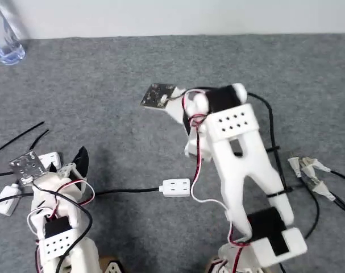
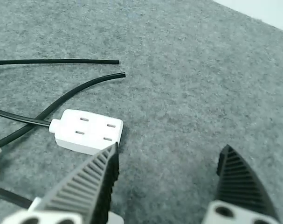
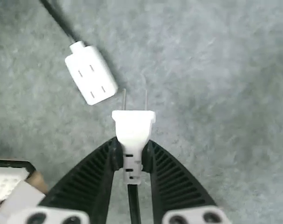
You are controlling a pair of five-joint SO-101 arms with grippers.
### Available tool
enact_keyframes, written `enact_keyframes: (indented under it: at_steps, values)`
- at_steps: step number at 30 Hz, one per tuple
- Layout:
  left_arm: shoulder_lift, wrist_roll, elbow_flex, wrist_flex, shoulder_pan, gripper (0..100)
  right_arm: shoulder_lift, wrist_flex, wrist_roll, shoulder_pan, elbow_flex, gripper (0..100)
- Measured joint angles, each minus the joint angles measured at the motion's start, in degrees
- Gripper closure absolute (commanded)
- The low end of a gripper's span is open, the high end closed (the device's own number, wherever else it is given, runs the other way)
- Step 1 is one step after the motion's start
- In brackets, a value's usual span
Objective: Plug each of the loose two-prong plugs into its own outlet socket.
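Now right jaws clamp white plug [image 3: 132,127] (prongs nr outlet socket [image 3: 91,79]), left jaws wide open, empty

Robotics lab: grey felt tabletop [image 1: 92,79]

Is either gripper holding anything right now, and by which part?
Right gripper clamps a white plug by its rear body, prongs free. Left gripper is open, empty.

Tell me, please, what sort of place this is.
Most likely a robotics test bench rather than a home: a grey felt-like mat covers the table, the white left arm and right arm stand on it, and an outlet socket and loose plugs lie about.
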Motion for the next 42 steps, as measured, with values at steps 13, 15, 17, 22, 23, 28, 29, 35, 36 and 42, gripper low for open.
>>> enact_keyframes:
  at_steps: [13, 15, 17, 22, 23, 28, 29, 35, 36, 42]
  values:
    - [0.0, -0.1, 0.0, 0.0, 0.0, 68, 1.2, 0.0, 9.8, 3.1, 5.5, 99.0]
    - [0.0, -0.1, 0.0, 0.0, 0.0, 68, 1.2, -0.9, 12.6, 6.2, 9.5, 99.0]
    - [0.0, -0.1, 0.0, 0.0, -0.1, 68, 1.2, -3.5, 14.9, 9.5, 13.5, 99.0]
    - [0.0, -0.1, 0.0, 0.0, 0.0, 68, 1.2, -13.8, 21.5, 14.8, 25.5, 99.0]
    - [0.0, -0.1, 0.0, 0.0, 0.0, 68, 1.2, -15.5, 22.3, 15.0, 27.9, 99.0]
    - [0.0, -0.2, 0.0, 0.0, -0.1, 68, 1.3, -24.8, 23.6, 15.4, 36.2, 99.0]
    - [0.0, -0.2, 0.0, 0.0, -0.1, 68, 1.5, -26.5, 23.6, 15.6, 37.5, 99.0]
    - [0.0, -0.2, 0.0, 0.0, 0.0, 68, 1.5, -30.7, 23.9, 16.2, 41.3, 90.2]
    - [0.0, -0.2, 0.0, 0.0, 0.0, 68, 1.5, -30.9, 23.9, 16.2, 41.8, 87.1]
    - [0.0, -0.2, 0.0, 0.0, 0.0, 68, 1.5, -31.1, 23.7, 15.9, 42.4, 82.3]
